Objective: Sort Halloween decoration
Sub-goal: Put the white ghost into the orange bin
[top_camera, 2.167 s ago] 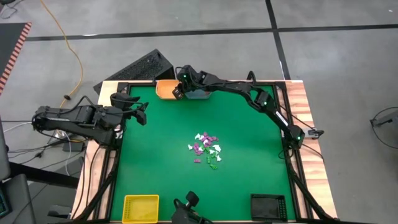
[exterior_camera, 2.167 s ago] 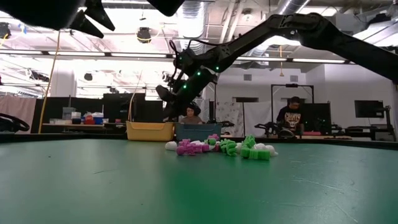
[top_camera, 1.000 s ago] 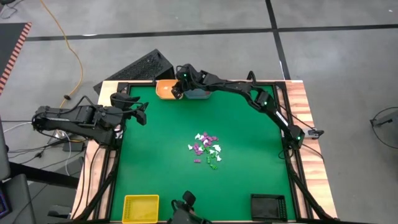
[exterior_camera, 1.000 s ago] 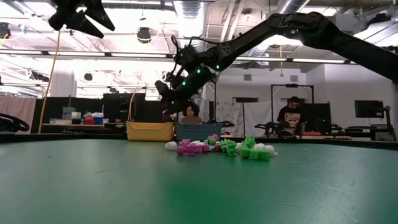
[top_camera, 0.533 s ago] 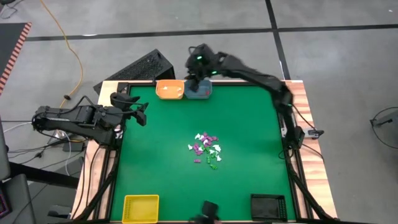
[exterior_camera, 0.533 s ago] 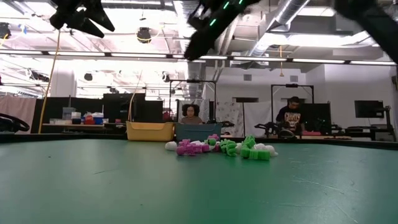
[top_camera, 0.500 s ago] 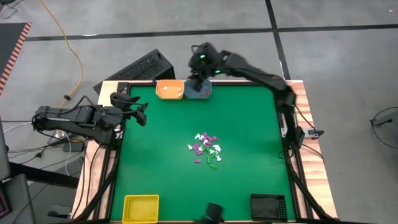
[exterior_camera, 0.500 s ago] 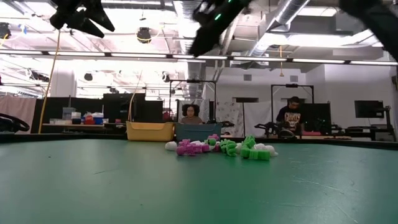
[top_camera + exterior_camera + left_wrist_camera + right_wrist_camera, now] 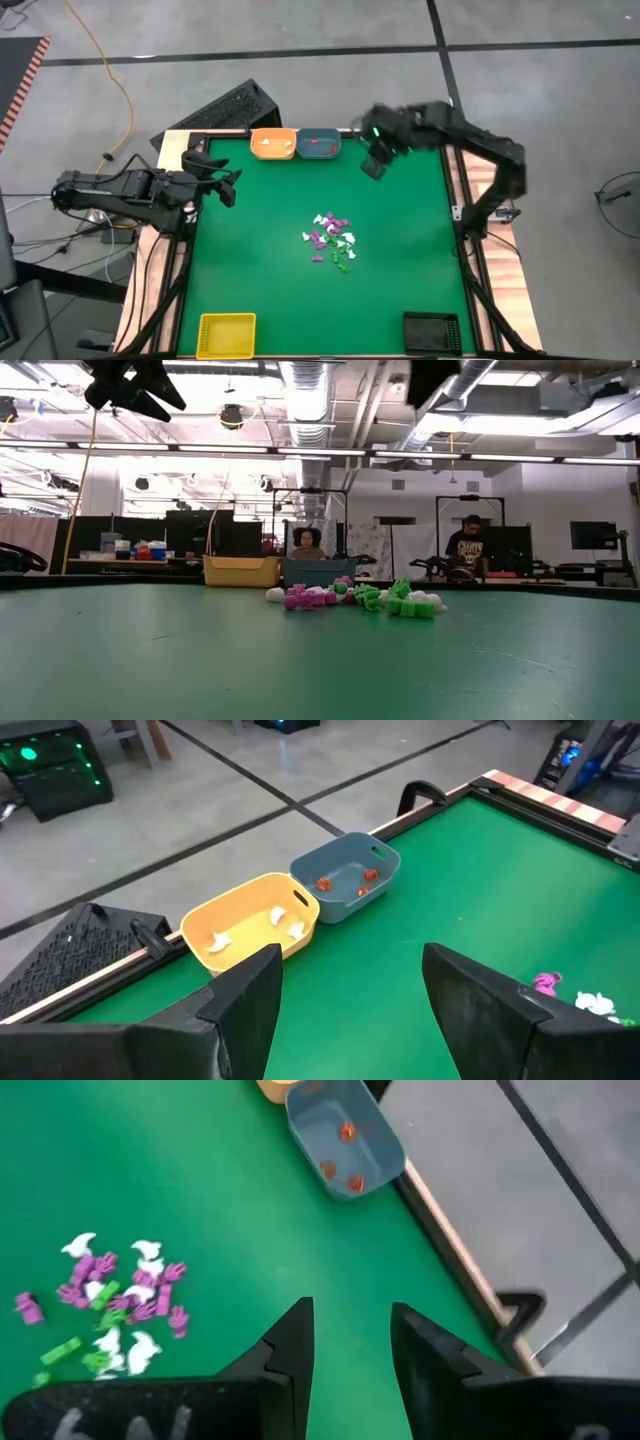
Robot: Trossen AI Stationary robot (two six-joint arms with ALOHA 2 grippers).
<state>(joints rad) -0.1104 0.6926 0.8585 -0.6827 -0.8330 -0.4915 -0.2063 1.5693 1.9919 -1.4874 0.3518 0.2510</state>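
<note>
My right claw hangs in the air over the far right part of the green table, just off the blue tray. Right wrist view: its two fingers stand apart with bare green felt showing between them, nothing held (a moderate gap, not wide).

My left claw waits above the left edge of the table, fingers spread, empty; the left wrist view shows its dark fingers well apart.

The Halloween decoration lies as a loose cluster of white, purple and green trinkets near the table's middle, slightly toward the right. Open felt surrounds the cluster on all sides, so there is free room between it and every edge.

Trays sit at the edges: orange tray and blue tray touching side by side at the far edge, yellow tray at the near left corner, black tray at the near right corner.

What the wrist views add: the blue tray holds a few orange-red pieces, and the orange tray holds a few white pieces (the high view shows these only as specks). The low view shows the cluster as a row in front of the two far trays, and seated people in the room beyond; both arms appear there only as dark shapes at the top.
</note>
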